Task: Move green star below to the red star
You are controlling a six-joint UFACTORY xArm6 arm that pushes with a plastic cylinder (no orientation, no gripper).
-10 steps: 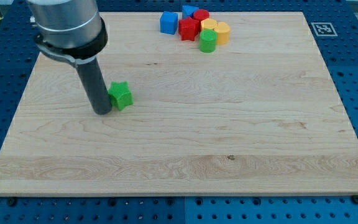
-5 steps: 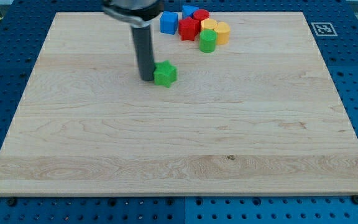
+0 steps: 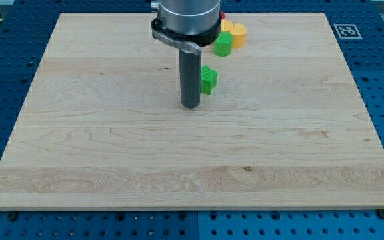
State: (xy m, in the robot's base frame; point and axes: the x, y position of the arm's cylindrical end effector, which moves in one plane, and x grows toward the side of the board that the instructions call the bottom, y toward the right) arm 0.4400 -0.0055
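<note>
The green star (image 3: 209,80) lies on the wooden board (image 3: 112,153), right of centre toward the view's top, partly hidden by my rod. My tip (image 3: 191,105) rests on the board just left of and slightly below the star, touching or nearly touching it. The red star is hidden behind my arm; only a sliver of red (image 3: 221,15) shows at the view's top. The green star sits below the block cluster.
A green cylinder-like block (image 3: 223,45) and two yellow blocks (image 3: 237,35) sit at the view's top, right of my arm. Other cluster blocks are hidden behind the arm. A marker tag (image 3: 346,31) sits off the board's top-right corner.
The green star has been pushed from the board's left toward the right and up, then slightly down-right. My tip followed it and the arm now covers the blue and red blocks.
</note>
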